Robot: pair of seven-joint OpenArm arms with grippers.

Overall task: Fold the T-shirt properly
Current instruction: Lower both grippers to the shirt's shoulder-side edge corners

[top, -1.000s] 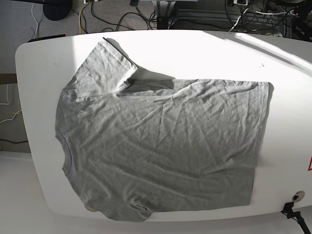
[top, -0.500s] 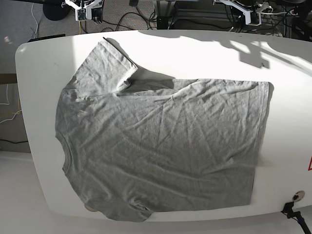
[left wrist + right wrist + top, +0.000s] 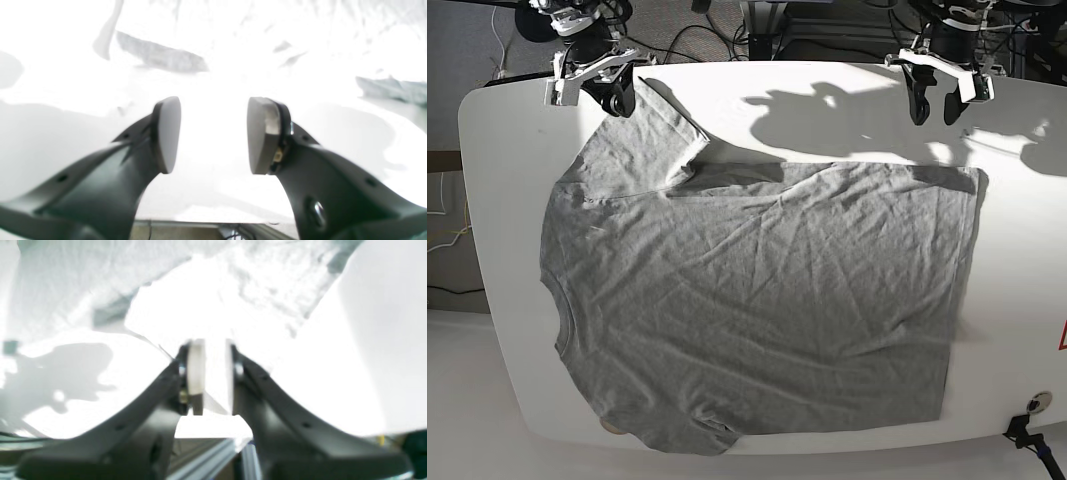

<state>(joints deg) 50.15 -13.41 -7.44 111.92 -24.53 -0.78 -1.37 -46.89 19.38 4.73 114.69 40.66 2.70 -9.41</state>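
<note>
The heather-grey T-shirt (image 3: 757,300) lies spread and wrinkled on the white table (image 3: 1027,260), neck to the left, hem to the right, plain side up. Its far sleeve (image 3: 642,135) lies out toward the back left corner. My right gripper (image 3: 615,100) hangs over that sleeve's far edge, jaws a narrow gap apart (image 3: 212,350) with nothing between them. My left gripper (image 3: 933,110) hovers over bare table behind the far hem corner (image 3: 972,178), about half open and empty (image 3: 215,110). Both wrist views are washed out; fabric (image 3: 100,280) shows beyond the fingers.
Cables and stand bases (image 3: 687,35) crowd the floor behind the table. A round fitting (image 3: 1039,403) and a black clamp (image 3: 1027,435) sit at the near right edge. The arms cast dark shadows (image 3: 827,105) on the far strip of table.
Both arms have come in from the far edge. Both grippers have parted from shut, the left one about halfway.
</note>
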